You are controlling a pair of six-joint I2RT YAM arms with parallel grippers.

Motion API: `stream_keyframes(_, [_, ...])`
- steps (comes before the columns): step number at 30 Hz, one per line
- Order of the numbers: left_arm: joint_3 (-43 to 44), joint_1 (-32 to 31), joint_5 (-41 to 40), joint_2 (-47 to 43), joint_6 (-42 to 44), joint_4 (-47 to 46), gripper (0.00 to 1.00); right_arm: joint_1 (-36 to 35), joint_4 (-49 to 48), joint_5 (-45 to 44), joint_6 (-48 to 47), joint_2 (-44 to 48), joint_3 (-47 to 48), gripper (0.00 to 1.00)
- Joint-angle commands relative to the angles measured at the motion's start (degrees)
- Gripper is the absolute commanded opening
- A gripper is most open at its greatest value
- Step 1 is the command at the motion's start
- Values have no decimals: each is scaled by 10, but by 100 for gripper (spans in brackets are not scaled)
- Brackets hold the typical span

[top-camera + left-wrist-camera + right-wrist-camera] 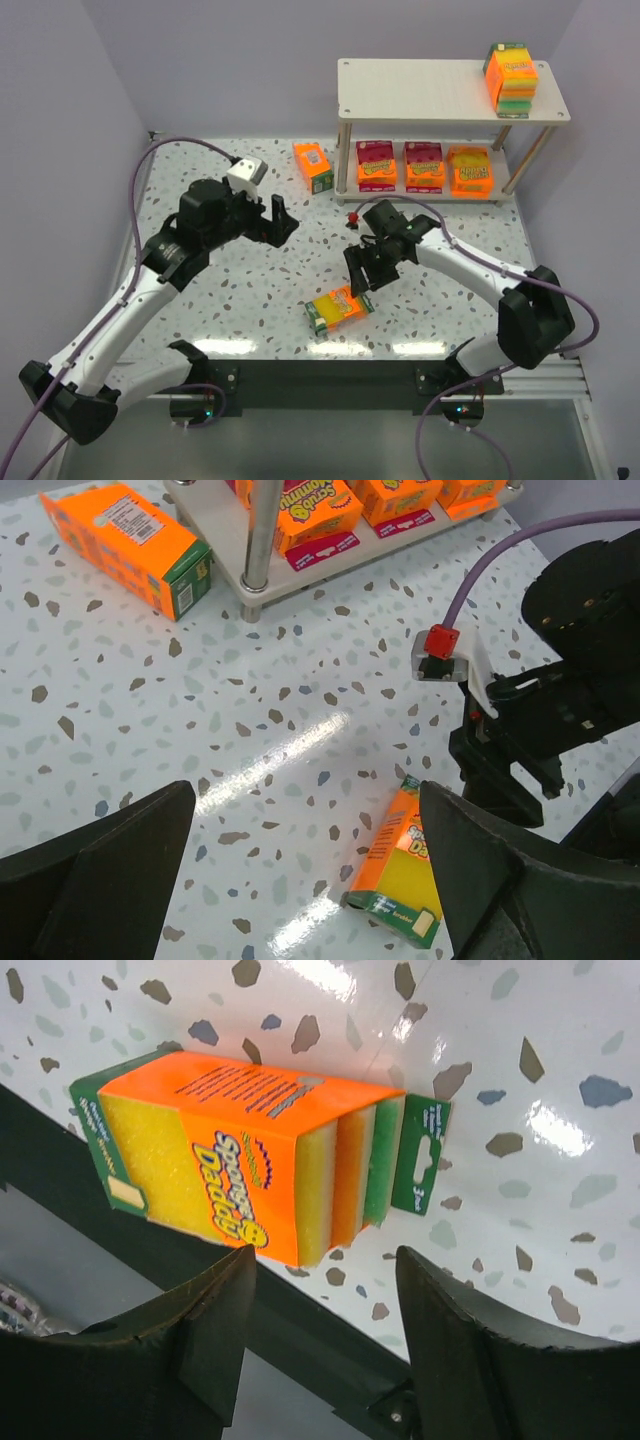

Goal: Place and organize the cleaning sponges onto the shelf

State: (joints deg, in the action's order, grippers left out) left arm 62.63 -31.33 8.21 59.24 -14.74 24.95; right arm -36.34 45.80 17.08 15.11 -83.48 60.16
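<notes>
The shelf [440,90] stands at the back right. A stack of cleaning sponges [511,77] sits on the right end of its top board, and three orange packs [424,166] stand in a row on the lower board. One pack [313,166] [125,545] lies on the table left of the shelf. Another pack [339,309] [405,865] [240,1155] lies near the table's front edge. My right gripper [358,272] [325,1300] hovers just over this pack, open and holding nothing. My left gripper [280,222] [310,880] is wide open and empty above the middle of the table.
The shelf's front left leg [260,540] stands close to the loose pack at the back. My right arm [560,710] with its purple cable fills the right of the left wrist view. The dark front edge of the table [300,1310] runs right beside the near pack.
</notes>
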Motion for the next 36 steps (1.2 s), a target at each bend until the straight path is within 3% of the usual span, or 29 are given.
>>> stream_keyframes(1, [-25,7,-38,-4,-38,19,100,-3,-55,-1,-24,-35,10,61])
stream_keyframes(10, [-46,18,-55,-38,-42,41,100,-20,-96,41,-16,-87,7,52])
stream_keyframes(16, [-56,23,-58,-47,-35,49,100,-22,-106,69,4,-96,-22,18])
stream_keyframes(17, [-56,23,-60,-48,-33,50,100,-22,-107,69,6,-95,-24,5])
stream_keyframes(18, [-55,24,-61,-49,-32,51,100,-22,-100,70,10,-91,-26,0])
stream_keyframes(26, [-36,35,-93,-62,-27,61,100,-17,-20,67,32,-26,40,0])
stream_keyframes(30, [-2,39,-128,-63,-29,72,100,7,46,72,55,3,146,0])
stream_keyframes(36, [25,41,-166,-75,-22,77,100,125,89,159,105,34,307,0])
